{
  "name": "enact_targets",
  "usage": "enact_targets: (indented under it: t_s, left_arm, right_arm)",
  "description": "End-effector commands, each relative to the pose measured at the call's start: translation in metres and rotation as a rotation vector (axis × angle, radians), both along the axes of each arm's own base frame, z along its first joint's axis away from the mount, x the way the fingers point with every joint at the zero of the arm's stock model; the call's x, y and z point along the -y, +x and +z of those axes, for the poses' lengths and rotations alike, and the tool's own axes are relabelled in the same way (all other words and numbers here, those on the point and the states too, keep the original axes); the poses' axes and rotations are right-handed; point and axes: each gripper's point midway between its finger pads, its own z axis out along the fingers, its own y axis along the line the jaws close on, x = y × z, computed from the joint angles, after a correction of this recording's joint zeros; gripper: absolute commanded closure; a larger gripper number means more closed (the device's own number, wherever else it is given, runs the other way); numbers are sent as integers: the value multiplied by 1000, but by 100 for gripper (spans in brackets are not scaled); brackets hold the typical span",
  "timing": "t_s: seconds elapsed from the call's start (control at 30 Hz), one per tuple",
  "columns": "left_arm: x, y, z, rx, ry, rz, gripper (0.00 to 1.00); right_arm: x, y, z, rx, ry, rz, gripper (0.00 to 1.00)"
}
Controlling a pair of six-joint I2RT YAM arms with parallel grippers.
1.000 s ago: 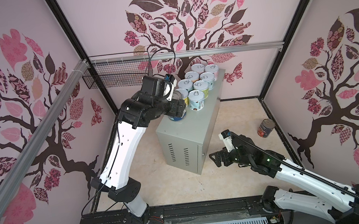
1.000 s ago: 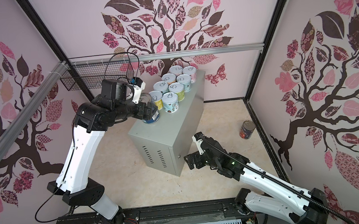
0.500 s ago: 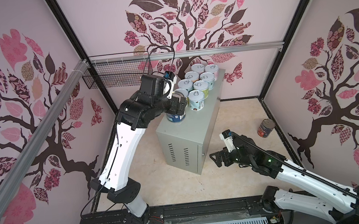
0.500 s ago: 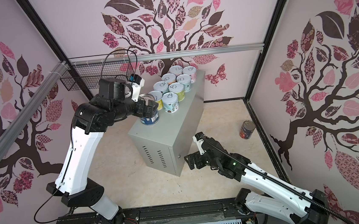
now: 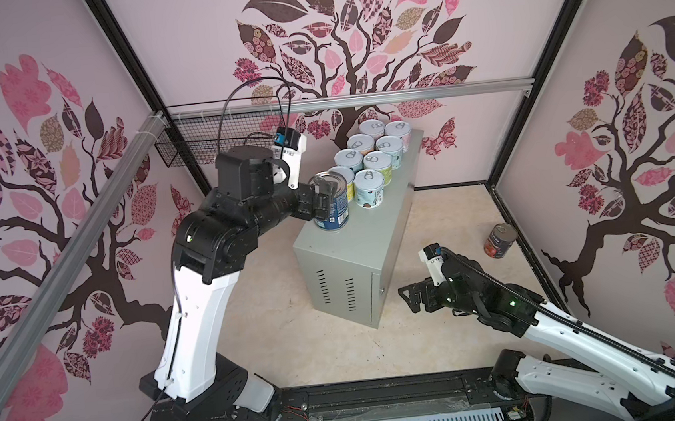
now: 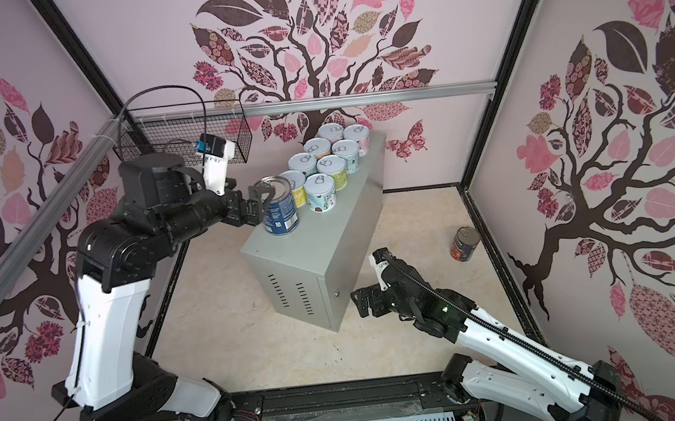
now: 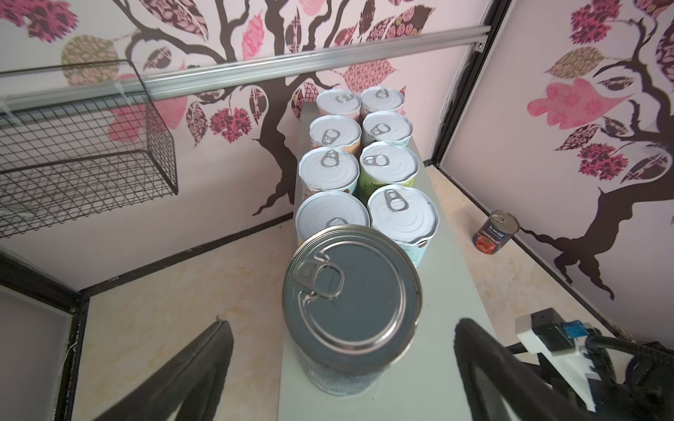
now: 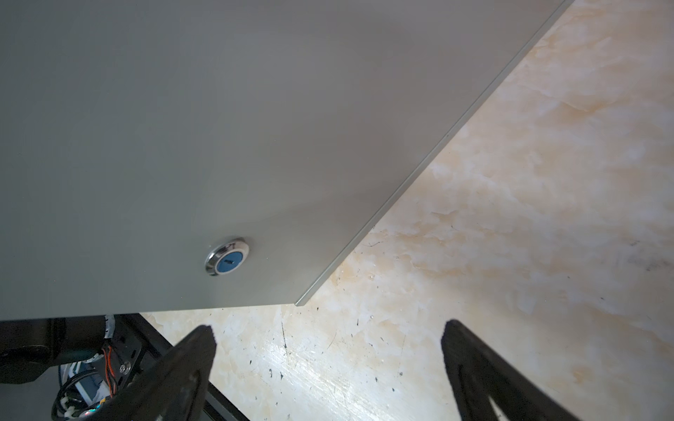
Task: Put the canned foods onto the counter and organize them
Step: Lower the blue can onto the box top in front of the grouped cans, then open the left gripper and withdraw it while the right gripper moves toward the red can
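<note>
Canned foods, status on counter (image 5: 371, 237). Counted eight short cans (image 5: 374, 161) in two rows of four on far half of top. Found blue can (image 5: 332, 205) upright just before near pair. Saw left gripper (image 7: 341, 326) spread wide around blue can, with gaps at both fingers (image 7: 197, 371), no grip. Logged tomato can (image 5: 500, 240) on floor (image 5: 444, 210), well apart from counter. Saw right gripper (image 8: 328, 328) wide, empty, low beside lock (image 8: 227, 259).

8 short pastel cans (image 5: 368, 179), 1 tall blue can (image 5: 332, 205), 1 tomato can (image 5: 500, 240), 1 counter (image 5: 371, 235), 1 wire basket (image 5: 188, 149)
</note>
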Motion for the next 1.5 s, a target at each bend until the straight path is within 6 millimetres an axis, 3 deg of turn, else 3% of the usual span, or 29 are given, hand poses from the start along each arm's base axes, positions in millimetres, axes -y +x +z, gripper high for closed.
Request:
enact_targets:
  t_s: [0.0, 0.23, 0.43, 0.77, 0.9, 1.0, 1.1, 1.33, 1.47]
  left_arm:
    - [-9, -9, 6, 21, -31, 27, 2]
    - [-30, -29, -30, -48, -49, 88, 2]
    - [-49, -43, -78, -131, -58, 170, 2]
    - [-91, -72, -163, -238, -79, 331, 3]
    - [-102, -82, -192, -275, -92, 374, 3]
    - [-109, -87, -209, -291, -97, 397, 3]
    - [-113, -91, -222, -299, -110, 408, 3]
    - [-108, -93, -248, -322, -140, 388, 2]
    - [-110, -95, -258, -320, -132, 385, 2]
  right_arm:
    - [15, 5, 18, 17, -3, -83, 0]
    - [38, 10, 19, 25, -63, -203, 0]
    - [63, 16, 16, 40, -104, -336, 0]
    - [105, 35, -11, 53, -173, -602, 0]
    - [126, 50, -32, -16, -114, -690, 0]
    - [145, 63, -46, -44, -100, -767, 0]
    - [160, 74, -50, -30, -196, -839, 0]
    - [183, 104, -63, -27, -270, -987, 0]
    - [192, 131, -66, -26, -342, -1024, 0]
